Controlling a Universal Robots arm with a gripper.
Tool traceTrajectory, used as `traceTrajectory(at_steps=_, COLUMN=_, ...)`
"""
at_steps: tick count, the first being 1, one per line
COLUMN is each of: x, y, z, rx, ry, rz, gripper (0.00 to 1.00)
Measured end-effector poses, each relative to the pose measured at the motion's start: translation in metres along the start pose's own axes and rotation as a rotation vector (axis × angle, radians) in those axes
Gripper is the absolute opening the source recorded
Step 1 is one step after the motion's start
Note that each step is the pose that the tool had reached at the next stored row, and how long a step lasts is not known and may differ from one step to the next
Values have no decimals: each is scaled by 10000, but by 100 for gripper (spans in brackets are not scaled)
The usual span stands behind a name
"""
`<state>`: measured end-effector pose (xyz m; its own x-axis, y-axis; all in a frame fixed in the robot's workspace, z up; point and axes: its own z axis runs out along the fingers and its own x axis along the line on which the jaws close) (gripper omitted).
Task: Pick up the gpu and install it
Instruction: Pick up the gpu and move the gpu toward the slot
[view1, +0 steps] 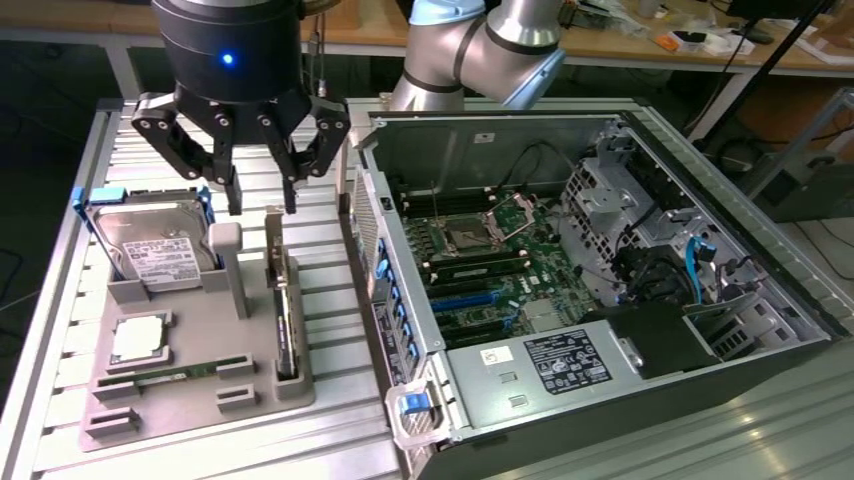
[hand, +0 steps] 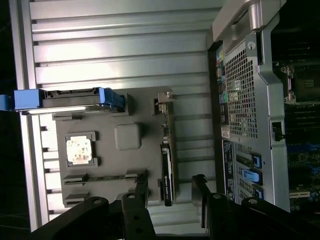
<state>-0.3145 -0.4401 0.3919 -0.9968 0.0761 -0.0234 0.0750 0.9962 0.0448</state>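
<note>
– Honestly, what can't you make out?
– The gpu (view1: 280, 300), mostly. It stands on edge in a slot of the grey holder tray (view1: 200, 410), so I see a thin dark strip with a silver bracket at one end. Its broad faces are hidden. The arm (view1: 467, 50) is cut off at the upper edge, and the computer case (view1: 494, 118) runs out of the picture at its lower corner.
– And the pincer?
– The pincer (view1: 260, 195) hangs just above the card's top edge, black fingers spread apart, gripping nothing. In the wrist view two fingers (hand: 141, 187) stand on either side of the card's line.
– What is it all sitting on?
– A worktop (view1: 334, 440) of ribbed silver aluminium profiles. Behind it are wooden benches (view1: 627, 50) with clutter too small to identify.
– Anything else on the tray?
– A hard drive (view1: 154, 250) with a white label in a blue carrier, a square silver processor chip (view1: 140, 338) and a narrow green memory stick (view1: 174, 372). The case lies open side up beside the tray, on the exterior view's right. It shows a green motherboard (view1: 481, 260) and perforated metal walls.
</note>
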Motion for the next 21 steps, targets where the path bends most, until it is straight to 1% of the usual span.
traceTrajectory(at_steps=3, x=-62, y=-86, z=-1, rx=0, ry=0, rz=2, gripper=48)
traceTrajectory(at_steps=5, x=-62, y=-86, z=-1, rx=0, ry=0, rz=1, gripper=74)
traceTrajectory(at_steps=6, x=-62, y=-93, z=-1, rx=-1, ry=0, rz=1, gripper=74)
traceTrajectory(at_steps=8, x=-66, y=-143, z=-1, rx=0, ry=0, rz=1, gripper=74)
traceTrajectory(at_steps=15, x=-66, y=-144, z=-1, rx=0, ry=0, rz=2, gripper=74)
traceTrajectory(at_steps=21, x=-66, y=-146, z=23, rx=0, ry=0, rz=1, gripper=74)
